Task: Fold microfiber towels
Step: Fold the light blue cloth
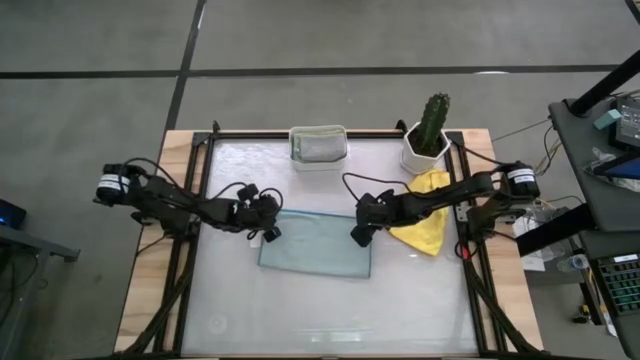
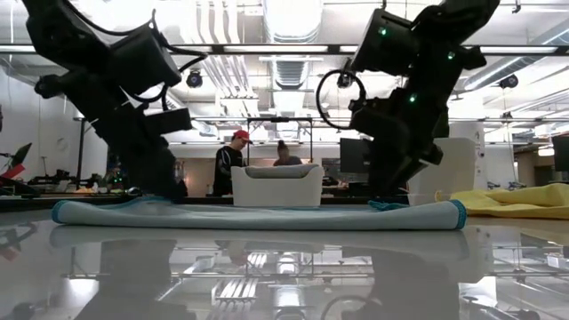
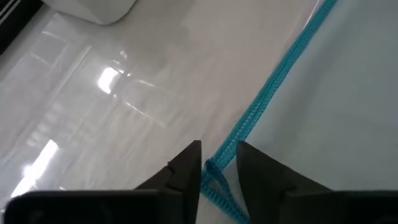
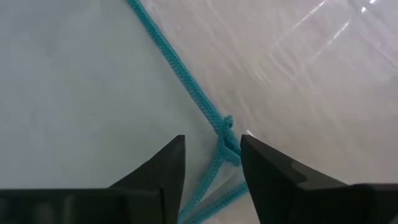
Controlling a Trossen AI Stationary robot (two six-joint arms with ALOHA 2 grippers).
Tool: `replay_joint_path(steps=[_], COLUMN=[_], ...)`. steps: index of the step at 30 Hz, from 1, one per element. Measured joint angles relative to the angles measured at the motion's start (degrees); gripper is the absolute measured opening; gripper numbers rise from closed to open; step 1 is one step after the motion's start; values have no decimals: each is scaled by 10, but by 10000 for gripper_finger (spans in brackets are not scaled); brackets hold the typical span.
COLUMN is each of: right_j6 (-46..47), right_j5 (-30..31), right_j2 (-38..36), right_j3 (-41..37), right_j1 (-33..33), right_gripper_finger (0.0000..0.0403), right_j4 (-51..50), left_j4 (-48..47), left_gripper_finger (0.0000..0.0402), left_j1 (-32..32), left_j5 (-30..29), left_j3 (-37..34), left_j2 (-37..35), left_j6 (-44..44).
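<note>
A pale blue-grey towel (image 1: pixel 318 245) with a teal hem lies flat on the table as a folded rectangle; it also shows in the low view (image 2: pixel 258 213). My left gripper (image 1: pixel 267 232) is low at its left end, slightly open. In the left wrist view its fingertips (image 3: pixel 219 163) stand on either side of the teal hem at a corner (image 3: pixel 214 168). My right gripper (image 1: pixel 358 236) is low at the towel's right end, slightly open, with the hem's corner (image 4: pixel 225 140) between its fingertips (image 4: pixel 212 155). A yellow towel (image 1: pixel 428 228) lies crumpled under my right arm.
A white tub (image 1: pixel 318 148) holding folded cloth stands at the far edge's middle. A cactus in a white pot (image 1: pixel 428 138) stands at the far right. Black frame rails run along the table's left and right sides. People show in the room behind (image 2: pixel 233 160).
</note>
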Motion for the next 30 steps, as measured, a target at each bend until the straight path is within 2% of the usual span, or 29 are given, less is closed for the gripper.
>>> replay_joint_path(steps=[7,12,18,30], right_j6=[-1,-1,-18,-23], right_j5=[1,1,1,15], right_j2=[21,22,22,-12], right_j3=[0,0,0,0], right_j1=[0,0,0,0], right_gripper_finger=[133,97,17,8], right_j4=[7,5,-8,-54], left_j4=[-1,1,0,-1], left_gripper_finger=[6,2,1,0], left_j1=[0,0,0,0], left_j5=[0,-3,-23,-29], left_j3=[0,0,0,0], left_j2=[6,8,8,6], left_j6=[3,4,4,13])
